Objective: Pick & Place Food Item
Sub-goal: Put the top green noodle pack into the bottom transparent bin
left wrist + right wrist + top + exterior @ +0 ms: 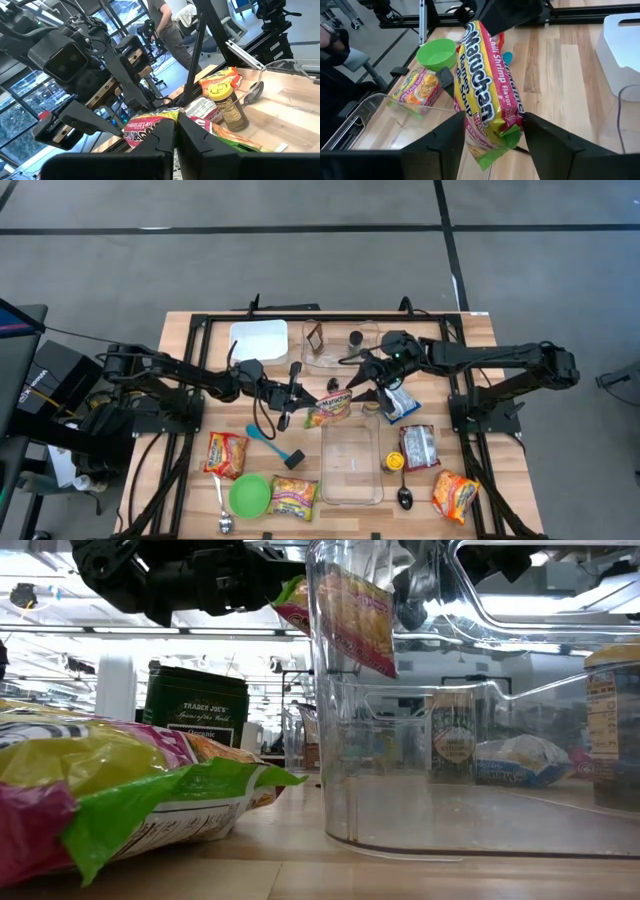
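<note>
Reaching in from the left, the left gripper is clamped on one end of a ramen pack, holding it above the table just beyond the far end of the clear bin. From the right, the right gripper meets the pack with fingers apart on either side of it. Four more noodle packs, two spoons and one green bowl lie nearer.

clear bin open-topped, ramen packet and both arms crowding its rim
</note>
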`<move>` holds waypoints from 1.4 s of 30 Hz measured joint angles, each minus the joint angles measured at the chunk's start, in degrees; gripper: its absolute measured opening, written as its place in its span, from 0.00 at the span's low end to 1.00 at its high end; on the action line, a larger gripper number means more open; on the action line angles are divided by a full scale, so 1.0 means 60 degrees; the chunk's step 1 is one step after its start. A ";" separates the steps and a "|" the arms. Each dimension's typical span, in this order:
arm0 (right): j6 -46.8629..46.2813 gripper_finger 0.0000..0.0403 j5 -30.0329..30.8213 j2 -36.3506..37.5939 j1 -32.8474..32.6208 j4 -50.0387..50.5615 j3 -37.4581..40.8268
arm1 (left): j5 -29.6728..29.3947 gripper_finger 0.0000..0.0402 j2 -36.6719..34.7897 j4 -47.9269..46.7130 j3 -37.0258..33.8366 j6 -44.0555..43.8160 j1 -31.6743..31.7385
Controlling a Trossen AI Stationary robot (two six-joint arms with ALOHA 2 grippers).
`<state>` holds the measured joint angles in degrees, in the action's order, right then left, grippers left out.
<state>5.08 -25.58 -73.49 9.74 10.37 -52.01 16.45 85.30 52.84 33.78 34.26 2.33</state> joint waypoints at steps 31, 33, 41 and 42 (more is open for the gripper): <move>-0.0100 0.00 0.0032 0.0005 -0.0099 0.0367 0.0000 | -0.0009 0.09 -0.0011 -0.0043 0.0004 -0.1334 0.0000; -0.0129 0.00 0.0152 0.0011 -0.0171 0.0477 0.0000 | -0.0012 0.12 -0.0011 -0.0058 0.0004 -0.1437 0.0000; -0.0361 0.00 0.0638 0.0018 -0.0882 0.0690 0.0000 | -0.0016 0.21 -0.0011 -0.0055 0.0004 -0.1831 0.0000; -0.0385 0.00 0.0739 0.0018 -0.1002 0.0736 0.0000 | -0.0017 0.21 -0.0011 -0.0050 0.0004 -0.1829 0.0000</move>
<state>2.77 -21.15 -73.38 3.72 14.79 -52.01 16.34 85.23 52.54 33.80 23.29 2.33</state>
